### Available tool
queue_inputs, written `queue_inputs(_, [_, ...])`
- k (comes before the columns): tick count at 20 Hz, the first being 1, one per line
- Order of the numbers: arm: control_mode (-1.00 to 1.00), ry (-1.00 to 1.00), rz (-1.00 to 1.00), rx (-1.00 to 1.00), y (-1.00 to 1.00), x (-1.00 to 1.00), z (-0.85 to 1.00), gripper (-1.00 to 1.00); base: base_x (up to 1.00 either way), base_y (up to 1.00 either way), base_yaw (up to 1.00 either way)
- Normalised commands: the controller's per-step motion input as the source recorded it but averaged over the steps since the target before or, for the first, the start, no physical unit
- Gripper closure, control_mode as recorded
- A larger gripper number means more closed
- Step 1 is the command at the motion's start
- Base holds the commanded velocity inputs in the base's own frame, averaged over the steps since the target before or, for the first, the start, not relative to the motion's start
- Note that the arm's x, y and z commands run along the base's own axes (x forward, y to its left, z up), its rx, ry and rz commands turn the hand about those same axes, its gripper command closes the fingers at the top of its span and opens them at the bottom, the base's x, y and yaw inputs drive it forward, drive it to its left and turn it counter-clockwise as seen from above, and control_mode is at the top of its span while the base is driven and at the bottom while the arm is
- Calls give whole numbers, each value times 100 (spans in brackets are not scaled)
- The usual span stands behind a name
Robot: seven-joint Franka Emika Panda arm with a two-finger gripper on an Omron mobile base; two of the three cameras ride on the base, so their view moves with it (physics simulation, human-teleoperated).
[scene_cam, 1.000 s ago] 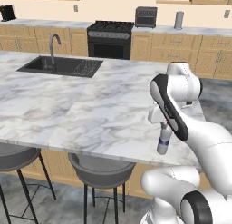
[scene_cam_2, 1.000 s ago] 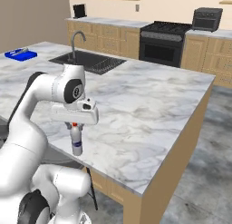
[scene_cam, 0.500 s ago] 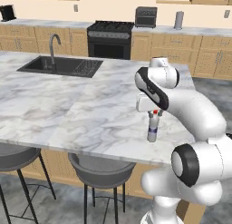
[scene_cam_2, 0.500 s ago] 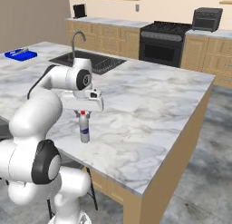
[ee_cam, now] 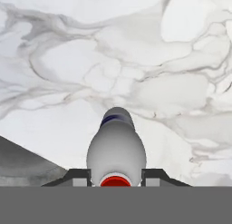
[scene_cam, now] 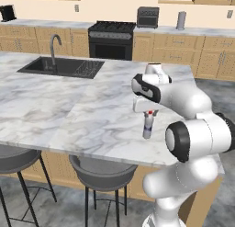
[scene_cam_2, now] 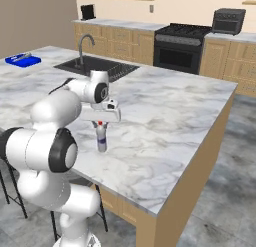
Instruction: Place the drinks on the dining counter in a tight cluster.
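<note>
Gripper (scene_cam: 148,113) is clamped on the red cap end of the small clear bottle (scene_cam: 147,126), holding it upright from above; the hand view looks straight down the bottle (ee_cam: 116,148) between the two finger tips (ee_cam: 78,175).

Bottle hangs over the marble table (scene_cam: 69,111), near the front edge. Can't tell whether its base is touching the top or just above it. From the left base view it sits at about 4 o'clock from the sink (scene_cam: 59,66), well apart. Right base view: same bottle (scene_cam_2: 101,137) under the gripper (scene_cam_2: 101,122), near the table (scene_cam_2: 165,116) edge closest to the robot.

Step in hand, as I read it: placing this drink.

Next: confirm base contact, open, lift straight up so it doesn't tip. This spot sets the cluster anchor; the other drinks need to land just beside it.
</note>
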Motion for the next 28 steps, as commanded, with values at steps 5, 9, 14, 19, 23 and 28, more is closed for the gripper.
queue_inputs(5, [-100, 0, 0, 0, 0, 72, -18, 100, 0, 0, 0])
queue_inputs(9, [-100, 2, 0, 0, -9, 13, -10, 100, 0, 0, 0])
queue_inputs(14, [-100, 0, 0, 0, 0, 0, -39, 100, 0, 0, 0])
queue_inputs(19, [-100, 0, 0, 0, 0, 2, -35, 100, 0, 0, 0])
queue_inputs(23, [-100, 0, 0, 0, 0, 0, -23, 100, 0, 0, 0])
queue_inputs(28, [-100, 0, 0, 0, 0, 0, 0, 100, 0, 0, 0])
